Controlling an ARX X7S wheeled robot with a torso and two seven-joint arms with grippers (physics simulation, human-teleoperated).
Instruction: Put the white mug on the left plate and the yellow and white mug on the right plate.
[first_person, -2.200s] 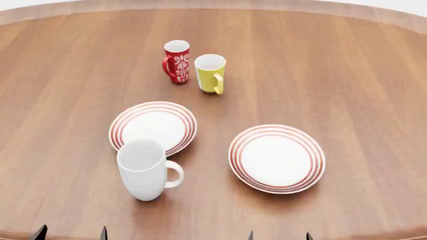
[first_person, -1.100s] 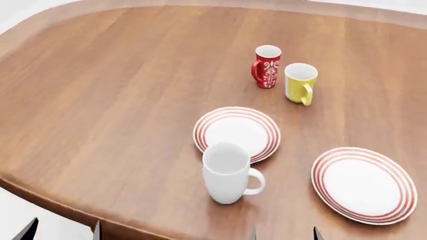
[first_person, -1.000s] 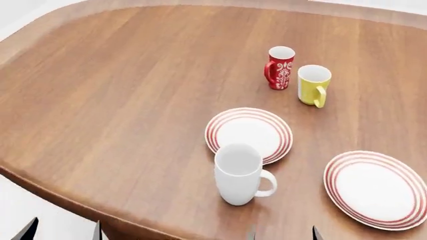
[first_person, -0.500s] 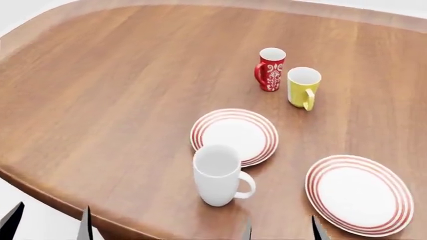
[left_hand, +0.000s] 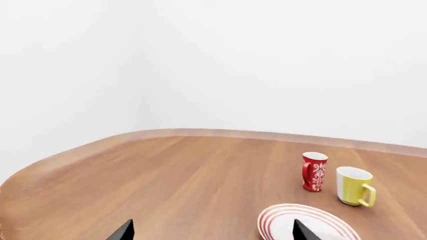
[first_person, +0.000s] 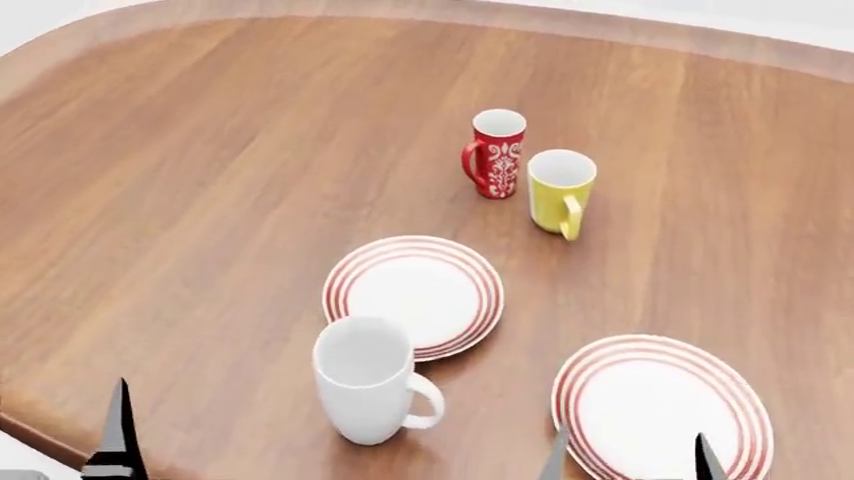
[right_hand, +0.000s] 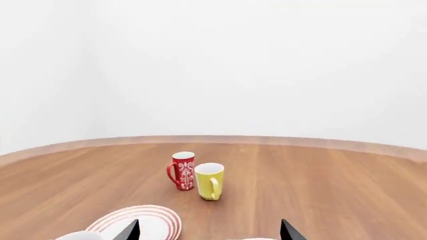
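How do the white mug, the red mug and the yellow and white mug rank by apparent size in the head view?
1. White mug, clearly largest, though also nearest the camera.
2. Red mug and yellow and white mug look about alike; the red seems slightly taller and slimmer, so no ranking between them.

The light is bright and even in all three views. Soft, short shadows sit under the white mug (first_person: 364, 378) and the plates on the brown surface (first_person: 200, 200). The surface shines a little, with no hard glare. Everything looks sharp, with no blur. The walls behind are plain bright white.
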